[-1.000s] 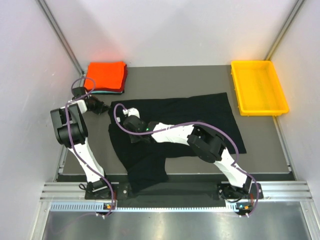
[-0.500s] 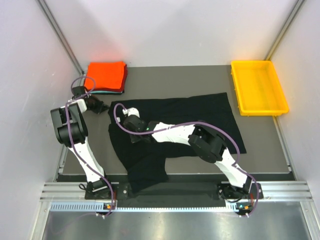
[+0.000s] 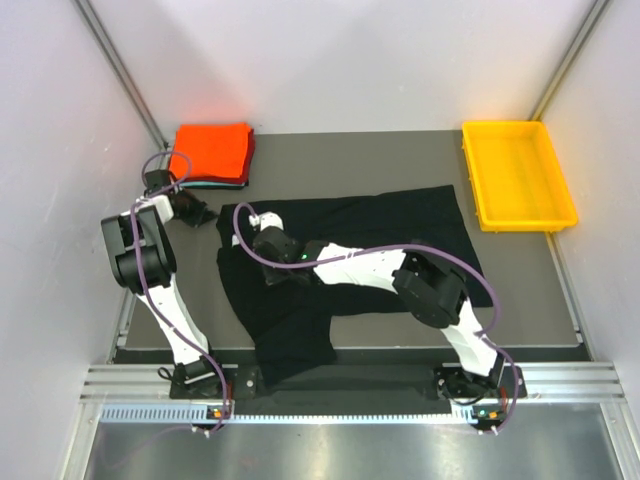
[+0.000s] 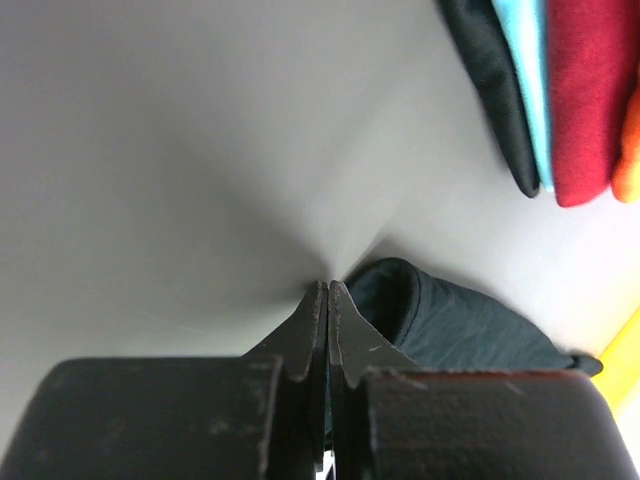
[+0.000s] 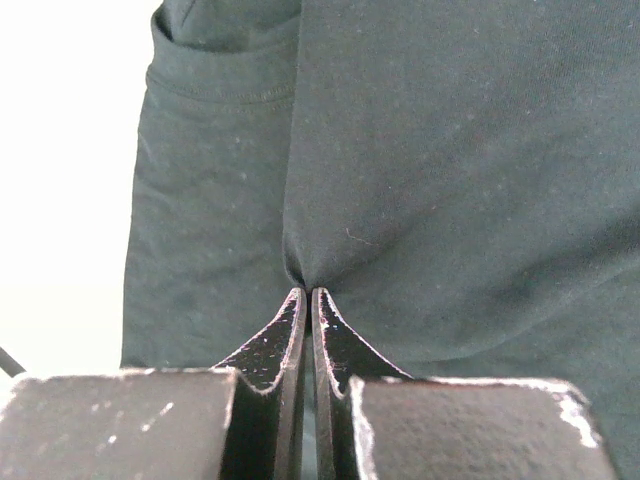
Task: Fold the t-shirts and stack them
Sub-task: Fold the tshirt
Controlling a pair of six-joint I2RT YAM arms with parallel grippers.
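- Black cotton is the material in hand. The black t-shirt [image 3: 400,225] lies spread over the middle of the grey table [image 3: 400,160]. It sits between the folded stack [image 3: 212,150] at the far left and the yellow tray [image 3: 520,175] at the far right.
- The right gripper [image 5: 305,292] has reached across to the shirt's left part, beside a sleeve [image 5: 210,200]. Its jaws are clamped on a small pucker of the cloth.
- The left gripper [image 4: 327,290] sits at the shirt's far-left corner with its jaws pressed together. A fold of dark cloth touches the tip, but I cannot tell whether any of it is caught between them.
- The step, I judge, is a later fold. To do it well:
  - raise the pinch only enough to clear the layer beneath (a high lift would drag the whole shirt);
  - carry it across in a straight line;
  - move both arms at the same pace so the crease runs true.
- Check the left hold before pulling, because a missed corner would leave the fold crooked.
- Against the frame a second back:
  - the right jaws have closed onto the cloth;
  - that arm's elbow has swung a little to the right;
  - the left gripper has edged slightly toward the stack;
  - the shirt's outline, the stack and the tray look unchanged.
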